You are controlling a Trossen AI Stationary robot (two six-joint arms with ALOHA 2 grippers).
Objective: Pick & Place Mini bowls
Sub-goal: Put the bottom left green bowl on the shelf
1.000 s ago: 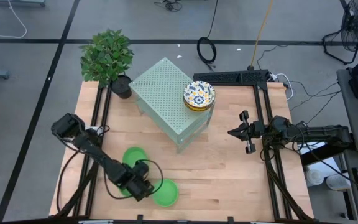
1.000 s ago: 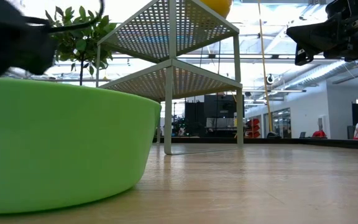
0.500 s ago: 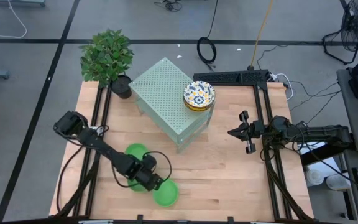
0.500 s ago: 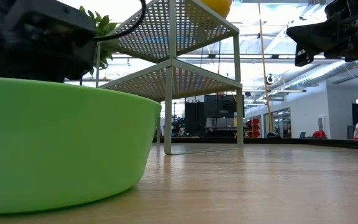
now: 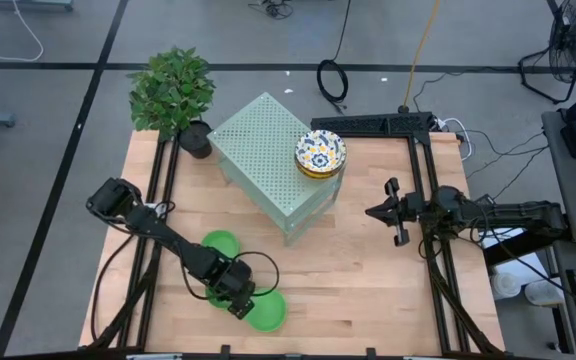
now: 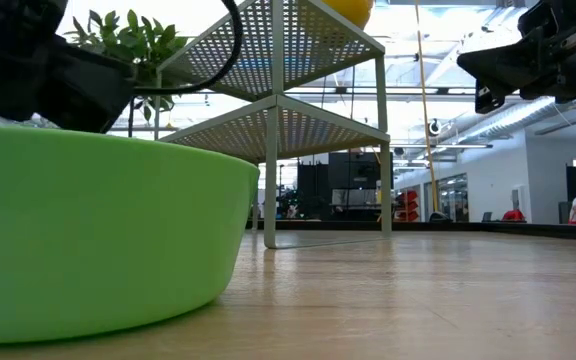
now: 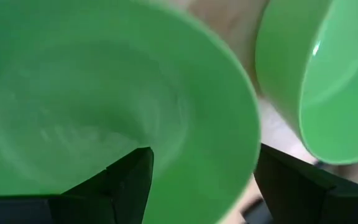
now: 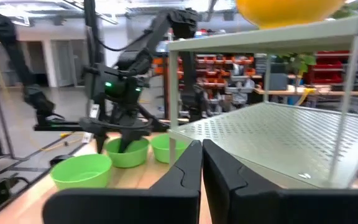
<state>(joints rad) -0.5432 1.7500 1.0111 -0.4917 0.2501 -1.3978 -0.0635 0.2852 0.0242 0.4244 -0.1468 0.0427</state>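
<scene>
green mini bowl [image 7: 104, 118] sits under the left end effector [image 5: 236, 298], fingers spread astride its rim; second green bowl [image 5: 267, 311] at four o'clock; right end effector [image 5: 396, 212] clenched, idle.

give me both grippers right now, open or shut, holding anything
Left gripper: open, its fingers either side of a green bowl's rim, not yet gripping.
Right gripper: shut, empty, off to the table's right.
</scene>
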